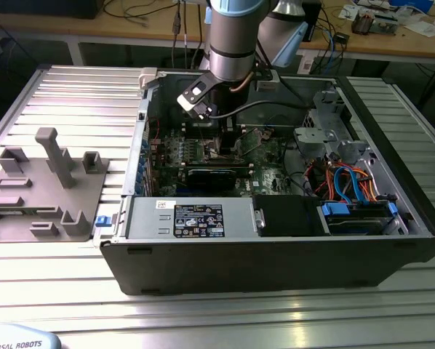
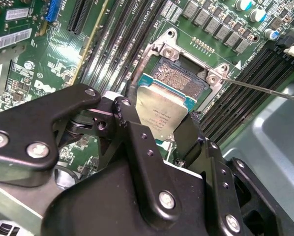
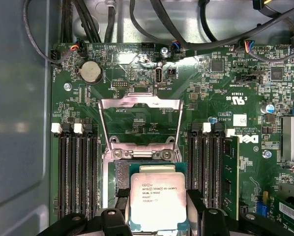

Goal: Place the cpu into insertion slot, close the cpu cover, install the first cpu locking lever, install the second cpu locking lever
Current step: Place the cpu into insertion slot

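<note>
Gripper (image 2: 157,120) holds the cpu (image 2: 161,108) tight between its jaws, just over the insertion slot (image 2: 179,78), not yet down in it, I think. If it goes in crooked, the slot could get hurt. The cpu cover (image 3: 139,102) stands open. The computer case (image 1: 276,269) holds the green board (image 3: 201,105)

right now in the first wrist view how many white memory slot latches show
4 white latches: two beside one edge of the cpu cover, two beside the opposite edge. More may hide behind the gripper holding the cpu.
</note>
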